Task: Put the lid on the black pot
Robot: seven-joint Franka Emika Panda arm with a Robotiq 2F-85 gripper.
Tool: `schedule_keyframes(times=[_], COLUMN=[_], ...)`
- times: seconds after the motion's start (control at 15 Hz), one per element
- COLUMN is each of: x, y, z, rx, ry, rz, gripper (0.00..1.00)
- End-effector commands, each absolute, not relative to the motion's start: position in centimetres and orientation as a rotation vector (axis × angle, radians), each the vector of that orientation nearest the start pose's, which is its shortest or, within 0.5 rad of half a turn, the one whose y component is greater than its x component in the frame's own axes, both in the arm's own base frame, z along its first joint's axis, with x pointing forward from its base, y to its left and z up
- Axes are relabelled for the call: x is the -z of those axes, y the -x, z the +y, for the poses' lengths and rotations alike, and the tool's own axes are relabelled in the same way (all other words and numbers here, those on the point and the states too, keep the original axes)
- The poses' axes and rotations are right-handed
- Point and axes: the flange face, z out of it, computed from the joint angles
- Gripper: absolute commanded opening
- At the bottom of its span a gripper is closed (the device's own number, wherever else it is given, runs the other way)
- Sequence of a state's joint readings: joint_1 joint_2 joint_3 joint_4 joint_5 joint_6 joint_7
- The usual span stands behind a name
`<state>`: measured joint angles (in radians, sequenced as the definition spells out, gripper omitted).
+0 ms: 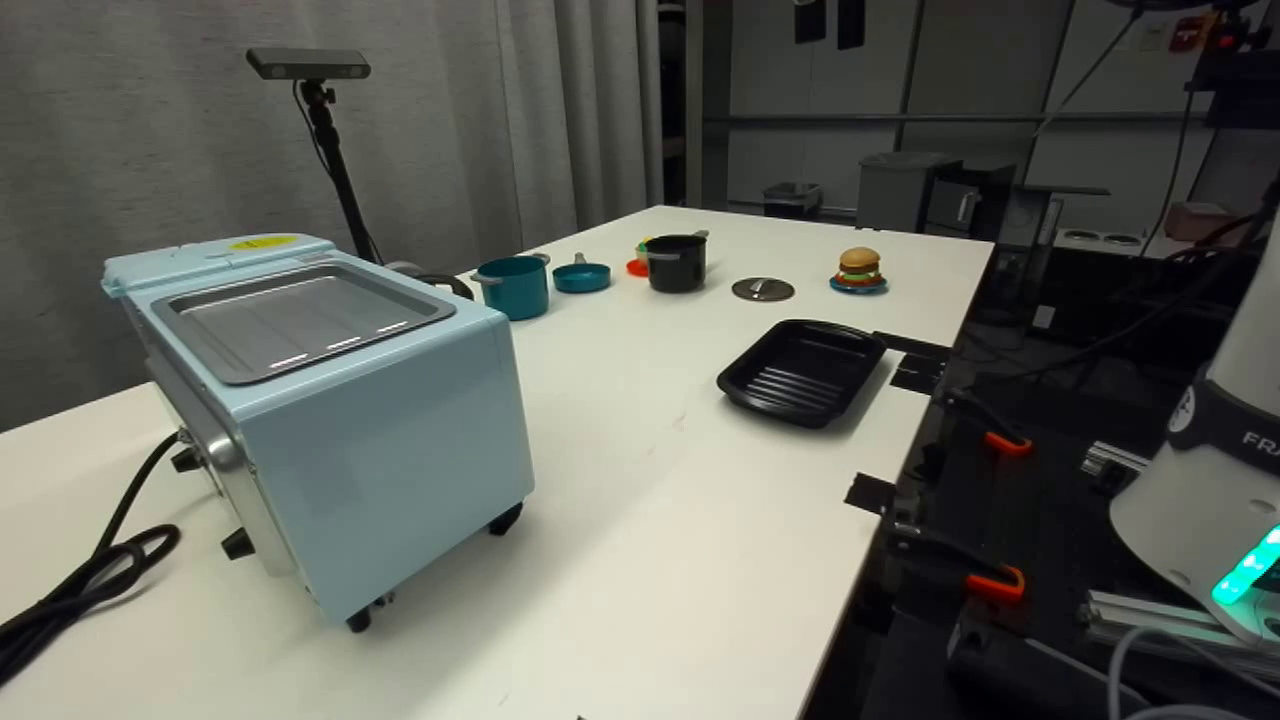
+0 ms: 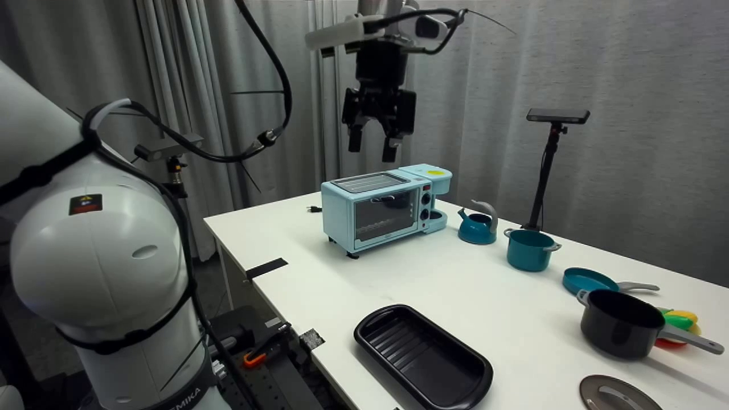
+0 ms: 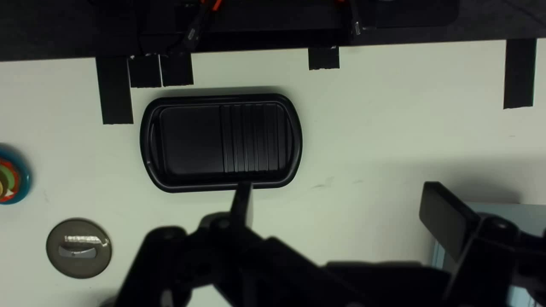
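The lid, a dark round disc with a grey handle, lies flat on the white table in both exterior views and at the lower left of the wrist view. The black pot stands upright and uncovered beside it in both exterior views, its grey side handle pointing away. In the wrist view, only a dark edge at the bottom may be the pot; I cannot tell. My gripper is open and empty, high above the table and well apart from lid and pot; its spread fingers also show in the wrist view.
A black tray lies near the table's front edge. A light-blue toaster oven stands at one end. A teal kettle, teal pot, teal pan and toy burger are also on the table.
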<state>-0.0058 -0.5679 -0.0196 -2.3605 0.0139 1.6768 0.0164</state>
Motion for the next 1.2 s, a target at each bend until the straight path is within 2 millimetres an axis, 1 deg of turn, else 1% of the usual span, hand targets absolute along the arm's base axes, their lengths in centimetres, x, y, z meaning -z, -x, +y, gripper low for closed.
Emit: schedule_keyframes(times=[0.0, 0.07, 0.13, 0.47, 0.8, 1.13], x=[-50.5, -49.9, -49.1, -45.6, -43.3, -41.5], y=[-38.5, -38.9, -39.7, -42.1, -44.7, -46.2], z=[-5.0, -5.9, -5.9, -8.1, -10.7, -13.2], rx=[-0.268, -0.288, -0.314, -0.432, -0.453, -0.414], ry=[3.005, 2.987, 2.969, 2.897, 2.894, 2.886], rz=[0.210, 0.248, 0.285, 0.460, 0.809, 1.131], gripper=[1.00, 1.00, 1.00, 1.00, 1.00, 1.00])
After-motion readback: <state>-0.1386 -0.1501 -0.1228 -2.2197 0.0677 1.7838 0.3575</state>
